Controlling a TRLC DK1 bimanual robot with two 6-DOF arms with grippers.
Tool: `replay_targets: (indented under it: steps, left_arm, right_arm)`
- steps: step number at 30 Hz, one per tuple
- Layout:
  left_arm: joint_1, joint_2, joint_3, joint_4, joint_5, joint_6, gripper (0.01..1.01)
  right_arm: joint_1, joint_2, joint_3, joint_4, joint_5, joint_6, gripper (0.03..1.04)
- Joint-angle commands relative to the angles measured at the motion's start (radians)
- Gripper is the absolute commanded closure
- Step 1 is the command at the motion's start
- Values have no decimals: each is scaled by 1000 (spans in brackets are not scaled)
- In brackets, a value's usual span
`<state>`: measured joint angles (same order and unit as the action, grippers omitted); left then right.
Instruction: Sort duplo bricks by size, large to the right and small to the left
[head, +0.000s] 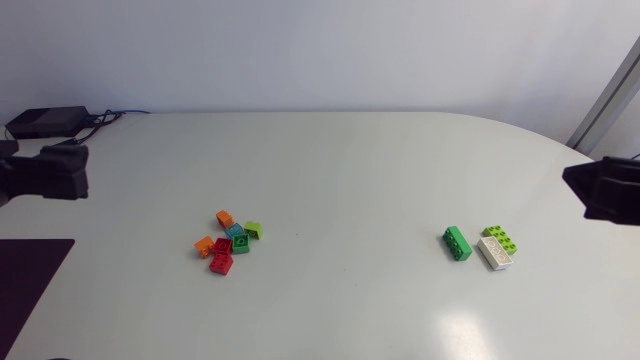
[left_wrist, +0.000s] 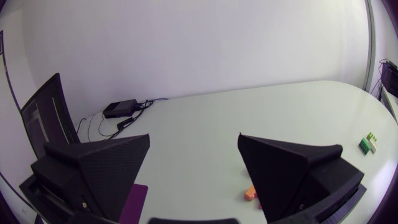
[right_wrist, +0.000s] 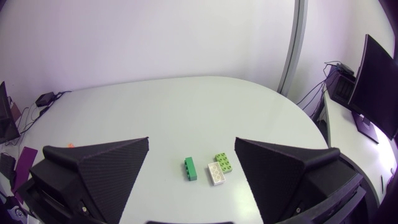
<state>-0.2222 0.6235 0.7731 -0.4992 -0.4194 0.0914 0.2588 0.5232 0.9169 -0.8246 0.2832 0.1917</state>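
Several small bricks lie in a cluster at the table's left middle: orange (head: 224, 217), lime (head: 254, 230), teal (head: 234, 231), dark green (head: 241, 243), red (head: 221, 262) and another orange (head: 204, 245). Three long bricks sit at the right: green (head: 457, 243), lime (head: 500, 239) and white (head: 495, 254). My left gripper (head: 60, 172) hangs at the left edge, open and holding nothing (left_wrist: 194, 155). At the right edge my right gripper (head: 600, 190) is open too (right_wrist: 191, 155); the green (right_wrist: 191, 168), white (right_wrist: 216, 173) and lime (right_wrist: 224, 163) long bricks lie ahead of it.
A black box with cables (head: 45, 122) sits at the table's far left corner. A dark purple mat (head: 30, 285) lies at the front left edge. In the left wrist view an orange brick (left_wrist: 250, 193) shows beside a finger.
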Motion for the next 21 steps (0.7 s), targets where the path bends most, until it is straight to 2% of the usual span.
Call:
replay_targets:
  steps: [1,6,13,19,21]
  left_arm:
    - [12,-61,-43,14,-4,18,46]
    - [30,-137,-70,8,-4,25,46]
    - [32,-272,-136,13,1,42,46]
    - [27,-409,-233,56,82,74,46]
    - [24,-452,-267,59,93,76,46]
  right_arm:
    - [-15,-48,-24,2,14,-11,67]
    - [-38,-120,-36,-27,13,-23,67]
    - [-56,-276,-81,-42,13,-98,67]
    - [-101,-471,-216,64,10,-227,67]
    - [-109,-508,-259,79,10,-242,67]
